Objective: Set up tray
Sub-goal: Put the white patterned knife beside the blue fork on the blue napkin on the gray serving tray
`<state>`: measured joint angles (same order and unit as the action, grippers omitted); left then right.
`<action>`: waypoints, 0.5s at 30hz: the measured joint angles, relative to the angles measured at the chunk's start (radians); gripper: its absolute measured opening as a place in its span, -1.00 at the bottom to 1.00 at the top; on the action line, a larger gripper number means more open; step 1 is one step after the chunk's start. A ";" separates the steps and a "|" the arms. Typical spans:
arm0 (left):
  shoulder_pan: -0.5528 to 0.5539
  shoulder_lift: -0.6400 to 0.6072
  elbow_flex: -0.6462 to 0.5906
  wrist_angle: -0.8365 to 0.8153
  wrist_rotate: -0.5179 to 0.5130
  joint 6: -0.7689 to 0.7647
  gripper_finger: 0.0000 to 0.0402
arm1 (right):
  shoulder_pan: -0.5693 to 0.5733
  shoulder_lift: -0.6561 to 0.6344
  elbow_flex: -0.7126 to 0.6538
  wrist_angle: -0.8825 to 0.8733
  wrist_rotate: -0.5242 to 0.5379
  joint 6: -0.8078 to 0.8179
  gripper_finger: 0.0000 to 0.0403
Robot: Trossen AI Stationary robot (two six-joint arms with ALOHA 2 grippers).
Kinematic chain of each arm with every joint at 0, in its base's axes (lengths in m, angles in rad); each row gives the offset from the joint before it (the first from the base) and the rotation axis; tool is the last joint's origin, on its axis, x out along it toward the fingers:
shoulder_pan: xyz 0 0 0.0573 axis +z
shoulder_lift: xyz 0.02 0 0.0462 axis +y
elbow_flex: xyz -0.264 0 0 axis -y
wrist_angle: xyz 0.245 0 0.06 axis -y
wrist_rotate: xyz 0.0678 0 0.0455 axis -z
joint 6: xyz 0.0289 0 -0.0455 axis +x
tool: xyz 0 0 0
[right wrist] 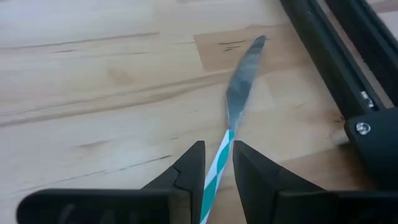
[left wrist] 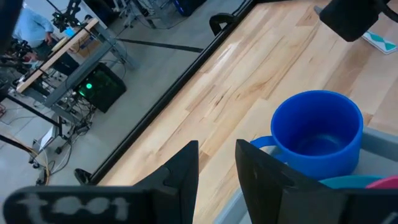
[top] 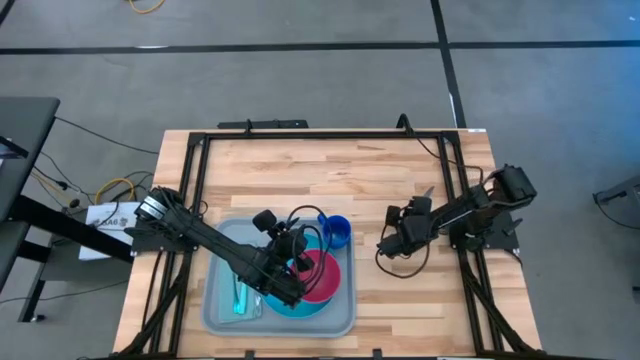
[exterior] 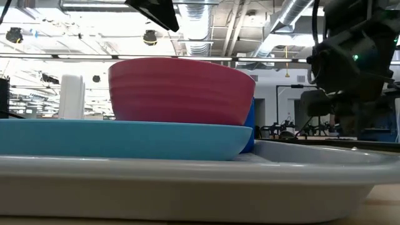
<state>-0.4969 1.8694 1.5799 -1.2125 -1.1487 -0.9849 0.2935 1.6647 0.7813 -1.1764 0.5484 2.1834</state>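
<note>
The light grey-blue tray lies at the table's near edge. In it a round blue plate carries a red bowl. A blue cup stands in the tray's far right corner, and a teal napkin lies at its left side. My left gripper hovers over the tray just left of the cup, narrowly open and holding nothing. My right gripper is right of the tray, part open above a knife. My right gripper hovers over the knife's teal-and-white striped handle, not holding it. The fingers point along the knife, and the blade points on past them toward the table's far edge. The knife lies on the wood.
Black frame rails run along the table's right, left and far sides, one close beside the knife. Bare wood stretches from the tray to the far edge. Cables hang around both arms.
</note>
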 joint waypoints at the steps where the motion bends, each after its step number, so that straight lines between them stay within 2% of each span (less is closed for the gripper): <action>1: 0.000 0.000 0.000 0.000 0.000 -0.001 -0.51 | -0.001 0.000 0.000 0.001 -0.001 0.002 -0.62; 15: -0.001 0.000 0.000 0.000 0.018 -0.004 -0.51 | -0.064 0.199 0.002 0.112 -0.021 0.035 -0.62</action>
<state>-0.4976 1.8694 1.5799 -1.2121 -1.1309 -0.9894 0.2292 1.8638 0.7830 -1.0640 0.5277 2.2185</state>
